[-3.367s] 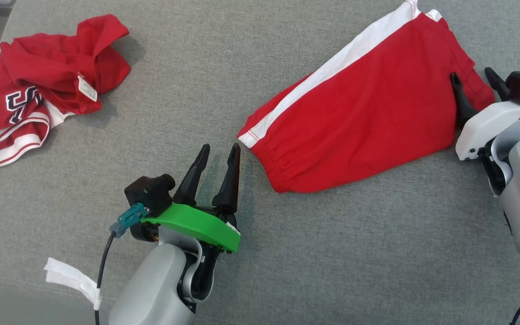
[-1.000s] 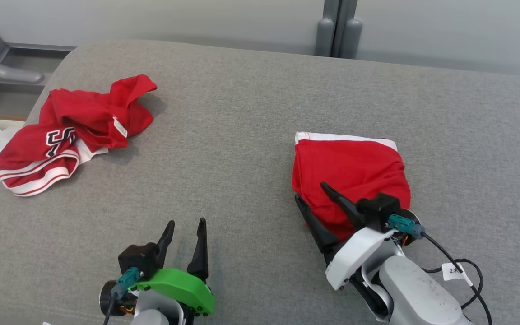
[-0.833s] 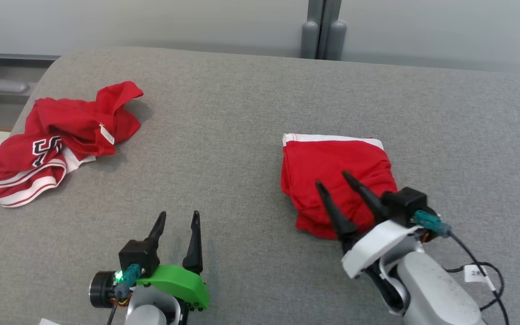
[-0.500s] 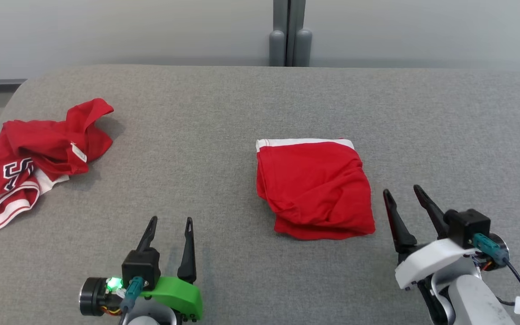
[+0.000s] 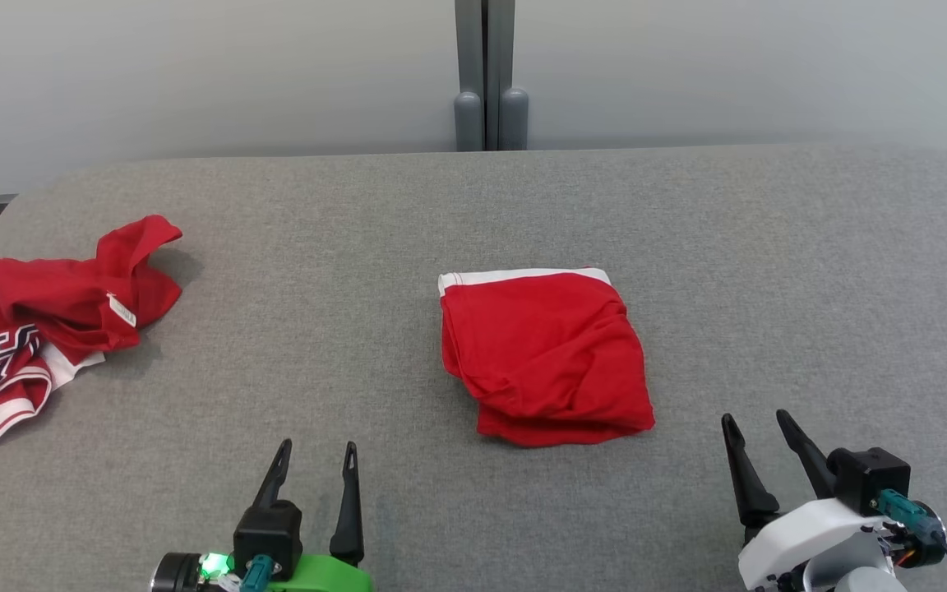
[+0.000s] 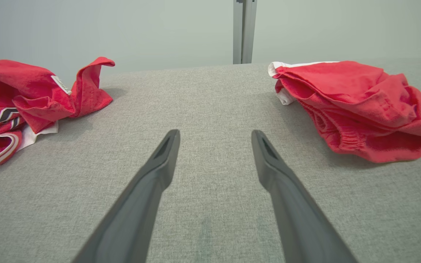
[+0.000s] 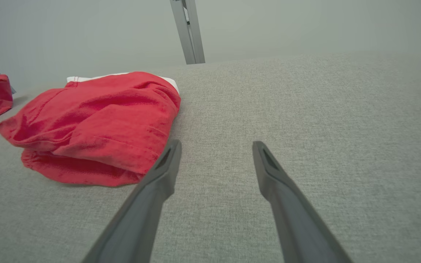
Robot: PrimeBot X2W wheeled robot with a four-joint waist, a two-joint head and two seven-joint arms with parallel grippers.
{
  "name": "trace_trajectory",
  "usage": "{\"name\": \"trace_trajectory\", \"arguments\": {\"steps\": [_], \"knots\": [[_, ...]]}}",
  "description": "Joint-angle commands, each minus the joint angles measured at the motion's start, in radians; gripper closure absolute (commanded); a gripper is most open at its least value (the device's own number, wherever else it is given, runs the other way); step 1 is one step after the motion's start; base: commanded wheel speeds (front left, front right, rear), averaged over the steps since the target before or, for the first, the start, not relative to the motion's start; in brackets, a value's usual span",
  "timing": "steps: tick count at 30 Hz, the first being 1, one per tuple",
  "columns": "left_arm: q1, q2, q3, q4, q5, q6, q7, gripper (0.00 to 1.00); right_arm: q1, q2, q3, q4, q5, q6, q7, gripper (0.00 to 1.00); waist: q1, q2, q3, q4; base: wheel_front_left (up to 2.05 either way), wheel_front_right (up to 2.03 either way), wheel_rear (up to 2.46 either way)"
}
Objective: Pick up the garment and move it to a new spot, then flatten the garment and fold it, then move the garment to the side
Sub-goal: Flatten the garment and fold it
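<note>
Folded shorts [image 5: 546, 353] lie mid cushion [image 5: 769, 271], a crumpled jersey [image 5: 38, 329] at its left edge. Left gripper [image 5: 318, 446] and right gripper [image 5: 755, 415] gape empty near the front edge

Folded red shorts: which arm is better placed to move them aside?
Right, likely. The right claw stands open just off the near corner of the folded red shorts; the left claw, also open, sits farther away.

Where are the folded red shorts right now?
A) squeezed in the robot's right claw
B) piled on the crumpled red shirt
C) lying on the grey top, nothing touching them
C: the folded red shorts lie on the grey top, with the left gripper and right gripper both open and clear of them.
</note>
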Motion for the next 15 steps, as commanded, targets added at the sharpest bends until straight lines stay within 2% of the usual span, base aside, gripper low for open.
{"name": "trace_trajectory", "arguments": {"steps": [1,8,15], "knots": [[0.0,0.004,-0.001,-0.002,-0.01,-0.002,0.001,0.0,-0.016,-0.003,0.0,-0.002,0.0,-0.001,-0.002,0.0,0.0,0.0,0.01,0.008,0.0,0.0,0.0],[-0.03,0.004,-0.014,-0.007,-0.032,-0.003,0.001,0.0,-0.086,-0.003,0.052,-0.005,-0.01,-0.001,-0.002,0.0,0.0,0.0,0.043,0.048,0.0,0.0,0.0],[-0.058,0.004,-0.039,-0.009,-0.051,-0.005,0.001,0.0,-0.21,-0.003,0.127,0.053,-0.02,-0.001,-0.002,0.0,0.0,0.0,0.076,0.119,0.0,0.0,0.0]]}}
